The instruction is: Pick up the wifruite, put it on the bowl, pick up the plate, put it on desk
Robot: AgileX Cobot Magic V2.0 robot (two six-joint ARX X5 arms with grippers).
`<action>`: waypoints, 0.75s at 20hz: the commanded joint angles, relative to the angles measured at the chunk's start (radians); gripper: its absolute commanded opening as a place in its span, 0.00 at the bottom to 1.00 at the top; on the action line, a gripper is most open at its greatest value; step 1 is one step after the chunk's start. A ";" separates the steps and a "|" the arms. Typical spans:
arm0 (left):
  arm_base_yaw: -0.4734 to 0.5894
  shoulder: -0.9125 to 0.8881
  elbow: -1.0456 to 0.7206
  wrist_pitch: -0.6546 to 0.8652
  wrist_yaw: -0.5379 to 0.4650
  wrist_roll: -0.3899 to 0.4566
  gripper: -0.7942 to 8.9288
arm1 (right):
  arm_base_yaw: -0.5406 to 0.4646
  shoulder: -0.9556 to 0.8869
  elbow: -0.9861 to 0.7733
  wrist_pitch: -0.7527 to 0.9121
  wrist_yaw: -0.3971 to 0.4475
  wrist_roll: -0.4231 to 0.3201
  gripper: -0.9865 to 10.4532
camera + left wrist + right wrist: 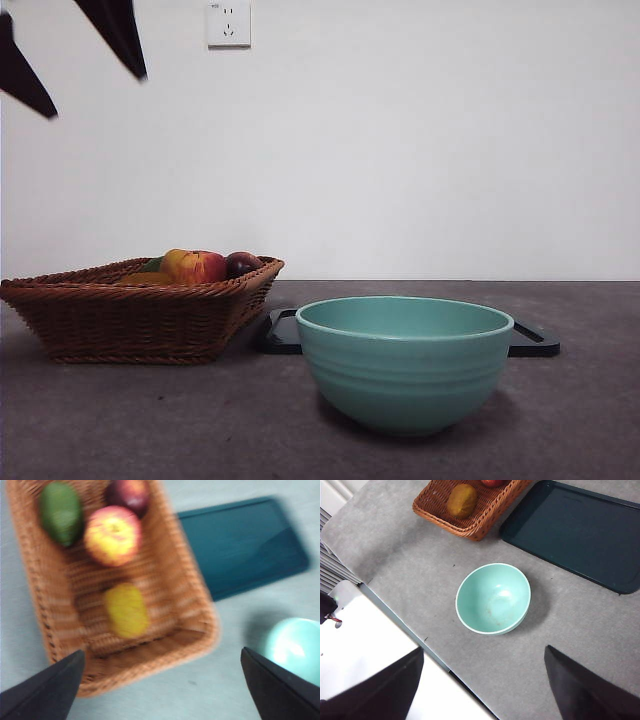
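Nothing done yet: the left gripper, jaws wide and empty, hangs above the basket with the wifruite lying below between them, the bowl empty beside.

I see a grey, faintly mottled worktop carrying three things directly. The teal bowl stands nearest my front camera. Behind the bowl a flat dark tray lies on the surface, showing past both its sides. A brown wicker basket sits left of the bowl, one corner just beside the tray's end.
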 commanded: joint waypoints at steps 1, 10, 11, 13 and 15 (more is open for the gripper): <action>-0.009 0.097 0.026 0.031 -0.019 -0.001 0.59 | 0.005 0.006 0.020 0.006 -0.002 0.001 0.42; -0.020 0.392 0.026 0.182 -0.093 -0.002 0.59 | 0.005 0.006 0.020 0.006 -0.003 0.002 0.42; -0.020 0.413 0.026 0.195 -0.113 -0.002 0.59 | 0.005 0.006 0.020 0.006 -0.002 0.002 0.42; -0.020 0.455 0.026 0.221 -0.116 -0.002 0.59 | 0.005 0.006 0.020 0.006 -0.002 0.002 0.42; -0.021 0.487 0.026 0.240 -0.116 -0.002 0.59 | 0.005 0.006 0.020 0.007 -0.002 0.001 0.42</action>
